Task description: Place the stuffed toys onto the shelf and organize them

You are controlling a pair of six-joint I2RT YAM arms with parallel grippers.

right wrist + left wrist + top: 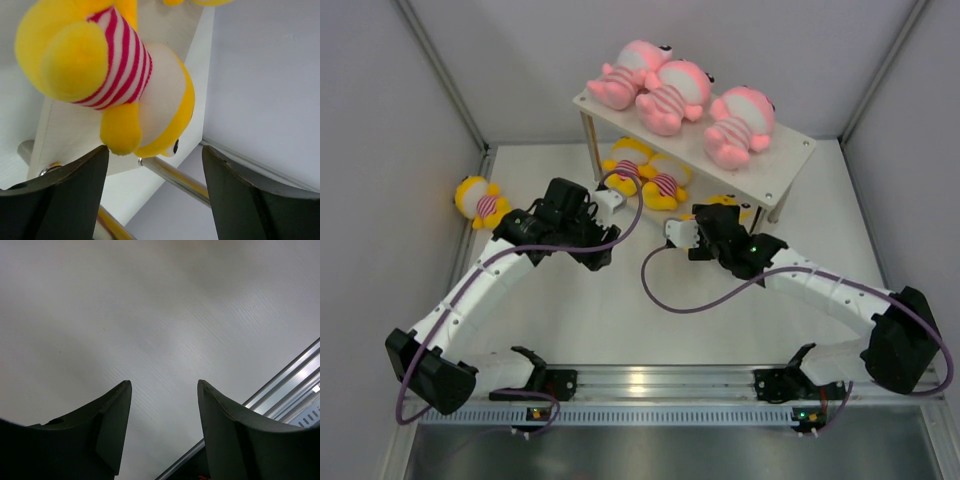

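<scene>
The shelf [795, 148] is white, two boards on thin silver legs. Along its top board I see three pink toys in striped shirts lying in a row. The left pink toy [625, 78] and the middle pink toy [672, 95] are touching, and the right pink toy [740, 125] is just beside them. Under that board two yellow toys lie side by side, the rear yellow toy [625, 160] and the front yellow toy [666, 186]. A third yellow toy [110, 75] lies on the lower board, just past my right gripper [155, 148]. The stray yellow toy [480, 200] lies off the shelf, well to its left.
</scene>
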